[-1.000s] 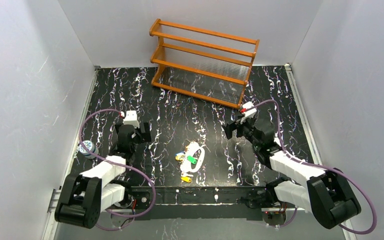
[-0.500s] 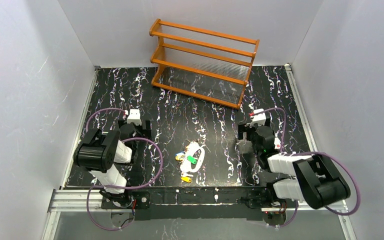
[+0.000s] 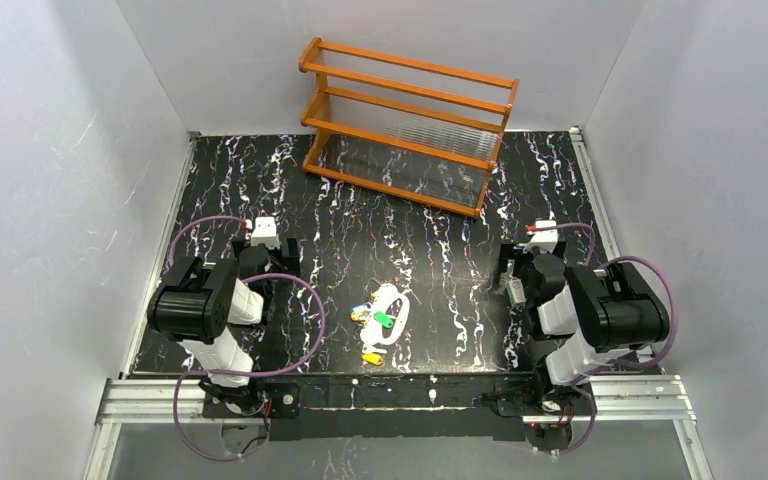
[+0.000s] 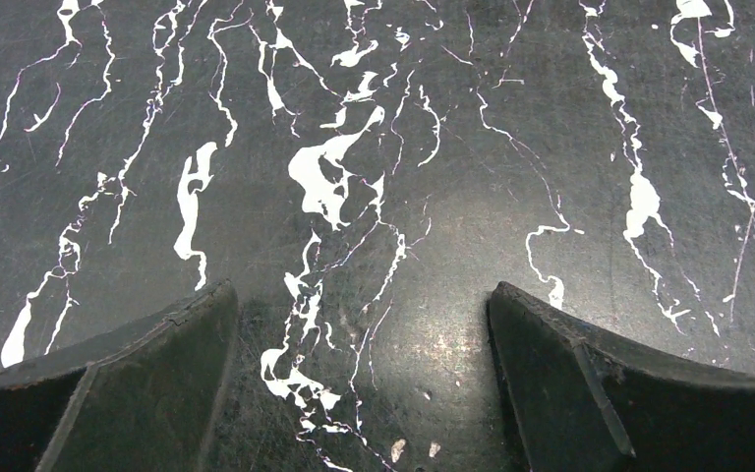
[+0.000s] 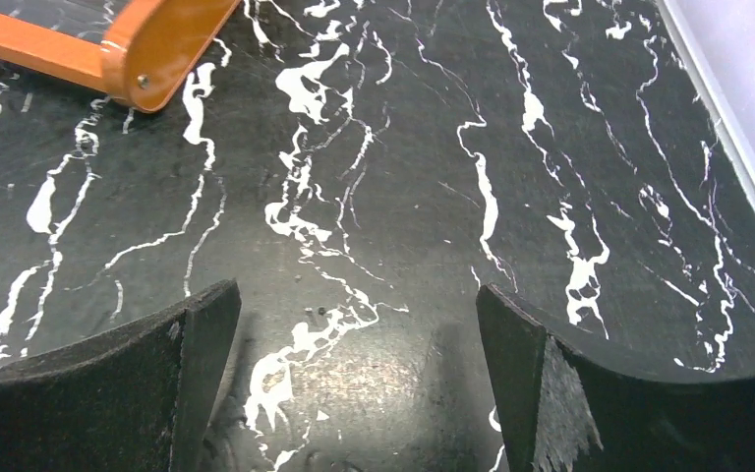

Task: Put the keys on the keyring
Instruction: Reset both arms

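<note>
The keys (image 3: 376,322) lie in a small cluster on the black marbled table (image 3: 430,230), near its front middle, with green, blue and yellow heads showing. One yellow key (image 3: 371,356) lies a little nearer the front edge. The keyring (image 3: 393,303), a thin whitish oval loop, rests against the cluster. My left gripper (image 3: 272,265) (image 4: 362,295) hangs open over bare table, well left of the keys. My right gripper (image 3: 515,276) (image 5: 356,295) is open too, over bare table well right of them. Neither wrist view shows keys or keyring.
An orange wooden rack (image 3: 410,125) stands at the back of the table; its corner (image 5: 152,44) shows in the right wrist view. Grey walls close in both sides and the back. Purple cables (image 3: 305,320) loop beside both folded arms.
Both arms have folded back toward their bases: the left one first, then the right, whose gripper moved right and away from the keys. Both grippers stayed open. Keys and keyring have not moved.
</note>
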